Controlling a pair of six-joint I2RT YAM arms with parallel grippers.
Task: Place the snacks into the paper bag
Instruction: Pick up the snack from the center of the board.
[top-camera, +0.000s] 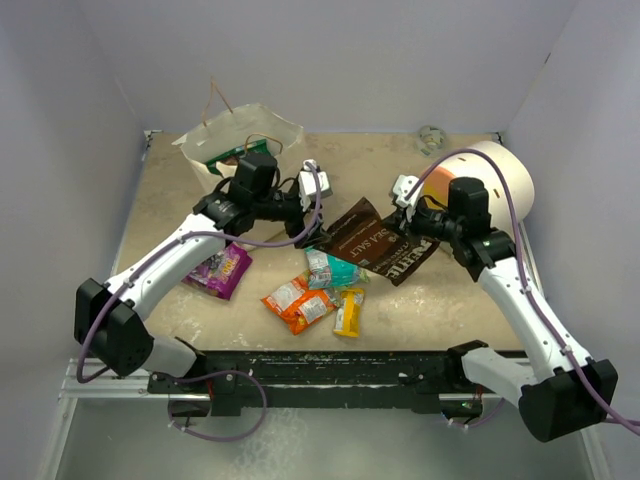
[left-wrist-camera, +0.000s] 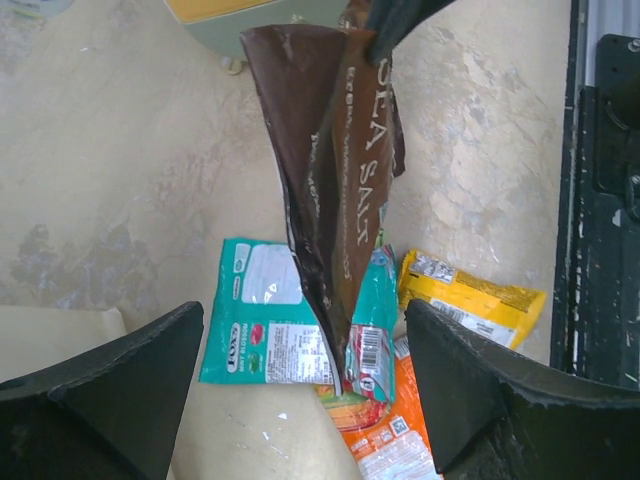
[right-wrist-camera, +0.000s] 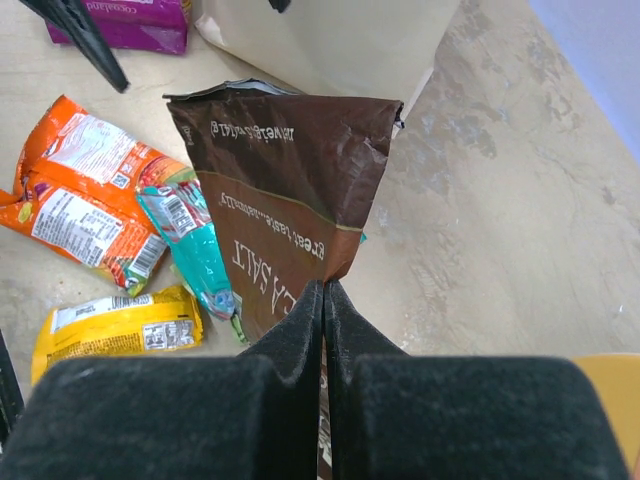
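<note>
My right gripper (right-wrist-camera: 323, 300) is shut on the middle of one long edge of the brown candy bag (right-wrist-camera: 290, 170), holding it off the table (top-camera: 160, 220). The bag (top-camera: 380, 243) hangs between the two arms. My left gripper (left-wrist-camera: 305, 390) is open, and the bag's lower corner (left-wrist-camera: 330, 180) hangs between its spread fingers without touching either one. Under the bag lie a teal packet (left-wrist-camera: 270, 320), orange packets (top-camera: 298, 302) and a yellow bar (left-wrist-camera: 470, 300). A purple packet (top-camera: 222, 268) lies under the left arm. The paper bag (top-camera: 240, 135) stands at the back left with a green packet inside.
A big cream cylinder with an orange face (top-camera: 495, 180) lies at the back right, just behind my right wrist. A small grey object (top-camera: 431, 139) sits near the back wall. White walls close in the table on three sides.
</note>
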